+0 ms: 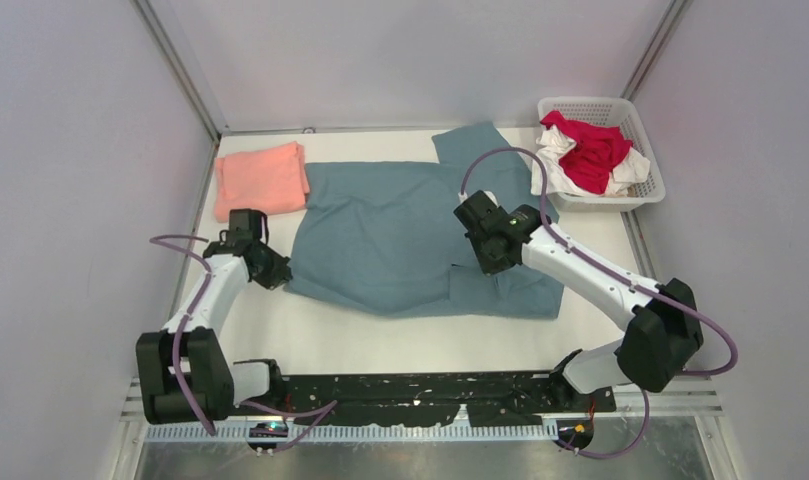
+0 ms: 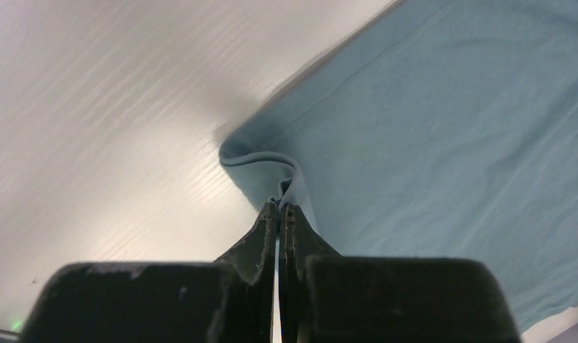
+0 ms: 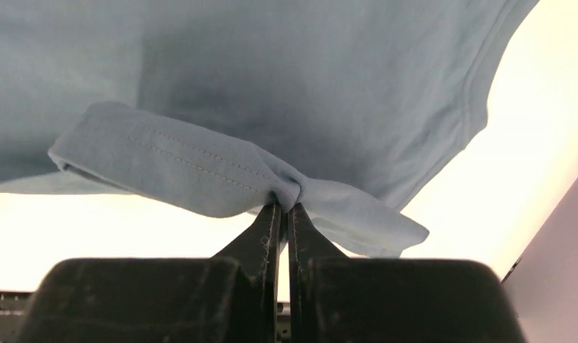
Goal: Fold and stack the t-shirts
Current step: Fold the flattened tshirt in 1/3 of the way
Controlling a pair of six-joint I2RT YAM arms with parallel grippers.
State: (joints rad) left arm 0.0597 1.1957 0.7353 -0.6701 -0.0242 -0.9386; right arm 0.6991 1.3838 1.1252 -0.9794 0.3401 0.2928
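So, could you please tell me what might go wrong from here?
The left jaws pinch only a thin lip of hem on the dusty teal cotton t-shirt, so it may slip out when lifted. The right jaws hold a bunched stitched edge, which may crease the fold. The folded salmon-pink t-shirt lies right beside it and may get dragged.

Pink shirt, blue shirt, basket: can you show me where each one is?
pink shirt point(image 1: 261, 180): top view, middle of the folded cloth.
blue shirt point(image 1: 380, 225): top view, flat middle of its body.
basket point(image 1: 585, 108): top view, its far wall.
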